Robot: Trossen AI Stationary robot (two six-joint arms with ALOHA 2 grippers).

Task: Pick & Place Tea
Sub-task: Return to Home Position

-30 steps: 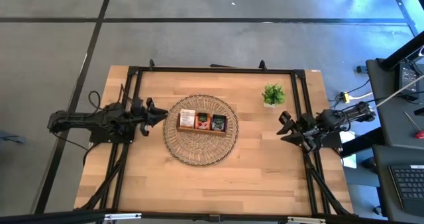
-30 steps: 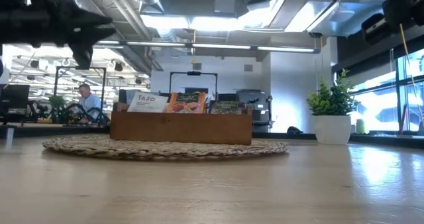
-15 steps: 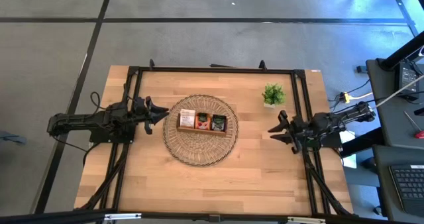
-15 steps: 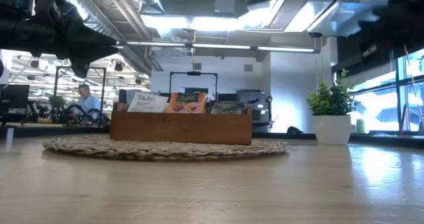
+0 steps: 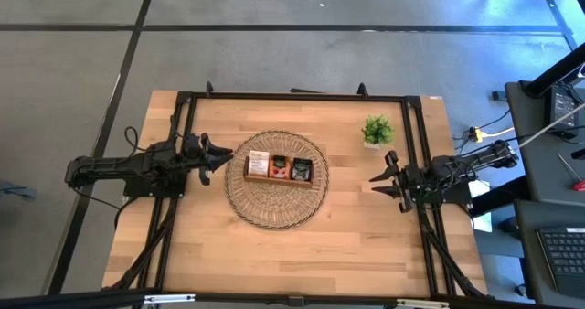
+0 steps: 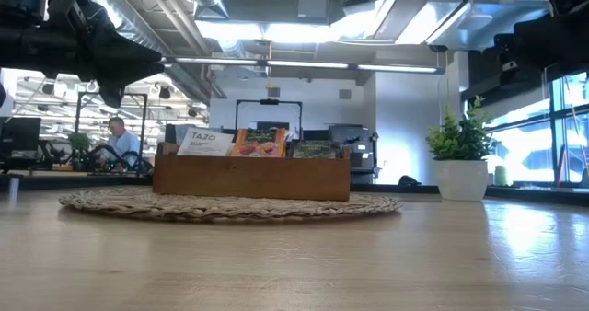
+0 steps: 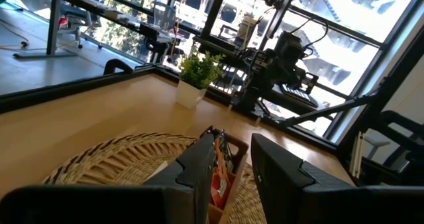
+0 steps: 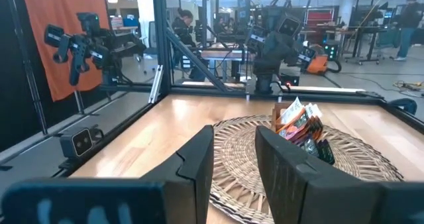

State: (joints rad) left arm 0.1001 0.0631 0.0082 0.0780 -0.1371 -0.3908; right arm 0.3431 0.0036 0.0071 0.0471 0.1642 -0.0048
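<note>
Tea: flat square sachets, upright in rectangular wooden tray, centre frame, on round woven mat. Left tool, right tool: narrowly parted, empty, flanking mat over plank surface.

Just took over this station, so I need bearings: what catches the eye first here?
A wooden tray on a round woven mat at table centre, its three sections holding tea: white, orange, dark. A small plant stands right of it. The left gripper and right gripper hang open at the table's sides, holding nothing.
</note>
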